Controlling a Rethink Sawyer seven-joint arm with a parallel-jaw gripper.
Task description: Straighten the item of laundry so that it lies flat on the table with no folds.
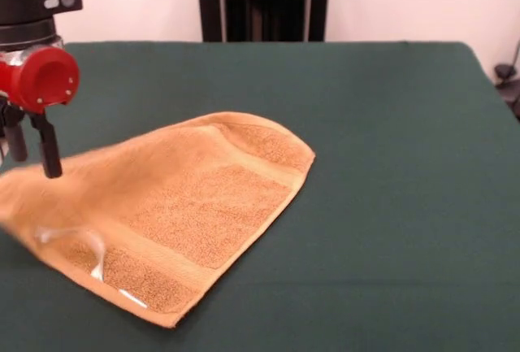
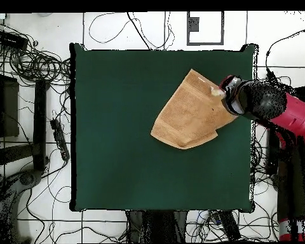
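A: We're looking at the towel (image 1: 175, 210) lying on the green table (image 1: 390, 165), and from the front view it sits toward the left half, its left corner blurred and raised up off the cloth.

B: And we see the gripper (image 1: 32, 145) right there at that raised end, two dark fingers (image 1: 50, 147) hanging under the red wrist. They stand a little apart, though whether they pinch the fabric, we can't tell.

A: From overhead we find the towel (image 2: 187, 114) toward one long side of the table (image 2: 117, 127), with the arm (image 2: 276, 108) reaching in over that edge and covering one corner.

B: The shape isn't square for us. One end is drawn into a narrow point near the arm, the other end rounds off.

A: We spot woven bands across the terry, and a pale glint near the front edge in the front view.
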